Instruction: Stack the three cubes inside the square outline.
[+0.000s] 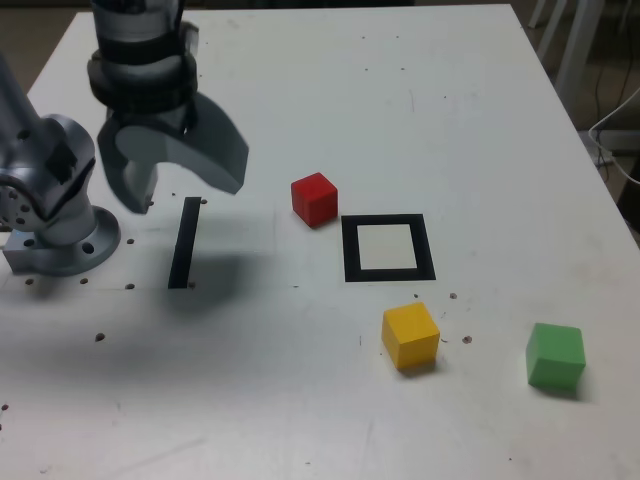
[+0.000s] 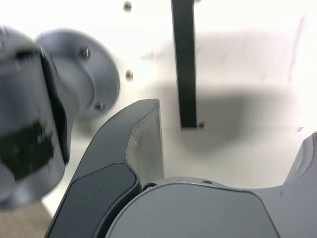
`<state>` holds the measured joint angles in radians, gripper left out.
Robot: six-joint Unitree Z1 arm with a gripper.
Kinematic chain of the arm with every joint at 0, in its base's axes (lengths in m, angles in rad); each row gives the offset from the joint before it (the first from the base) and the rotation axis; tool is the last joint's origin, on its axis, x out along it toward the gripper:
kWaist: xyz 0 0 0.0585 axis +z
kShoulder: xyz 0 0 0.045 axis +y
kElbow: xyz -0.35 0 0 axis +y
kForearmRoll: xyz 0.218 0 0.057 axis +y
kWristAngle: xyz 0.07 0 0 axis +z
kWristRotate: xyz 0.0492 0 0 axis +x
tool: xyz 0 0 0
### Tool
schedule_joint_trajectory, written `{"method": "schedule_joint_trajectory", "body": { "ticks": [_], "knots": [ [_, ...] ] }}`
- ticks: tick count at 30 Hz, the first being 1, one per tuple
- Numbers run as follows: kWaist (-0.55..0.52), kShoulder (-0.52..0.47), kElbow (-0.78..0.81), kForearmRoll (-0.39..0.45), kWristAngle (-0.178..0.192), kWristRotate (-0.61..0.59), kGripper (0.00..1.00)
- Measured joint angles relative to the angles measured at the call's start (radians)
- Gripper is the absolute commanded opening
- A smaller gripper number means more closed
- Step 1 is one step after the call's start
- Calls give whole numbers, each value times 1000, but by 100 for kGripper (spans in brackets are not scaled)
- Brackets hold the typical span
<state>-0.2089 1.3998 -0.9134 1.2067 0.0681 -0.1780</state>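
A white desk (image 1: 300, 420), scuffed and dotted with small screw holes, fills the exterior view, with pale furniture legs and a cable showing past its far corner on the exterior view's right. At the exterior view's left stands the arm's grey base (image 1: 60, 235), bolted to the desk. Just beside it the gripper (image 1: 180, 185) hangs above the surface, its jaws spread wide and empty, casting a soft shadow below. Under the jaws lies a straight black tape strip (image 1: 184, 243); the wrist view shows that same strip (image 2: 184, 64) running between the two dark jaws, with the base to one side. Further toward the exterior view's right sits the red cube (image 1: 315, 199), near the far left corner of the square outline (image 1: 348, 250) but apart from it. The outline's white centre holds nothing. Nearer the camera, the yellow cube (image 1: 411, 335) rests just below the outline's near edge, not touching it. The green cube (image 1: 556, 355) sits well apart at the exterior view's right, close to the desk's edge.
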Motion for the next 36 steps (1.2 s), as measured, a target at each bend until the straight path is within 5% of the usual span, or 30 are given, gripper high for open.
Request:
{"method": "schedule_joint_trajectory", "body": {
  "ticks": [6, 28, 31, 36],
  "knots": [
    [0, 0, 0, -3, 74, 0, 99],
    [44, 9, -41, -25, 134, 39, 100],
    [56, 24, -60, -46, 121, 67, 100],
    [73, 77, -126, -88, 38, 50, 100]
  ]
}}
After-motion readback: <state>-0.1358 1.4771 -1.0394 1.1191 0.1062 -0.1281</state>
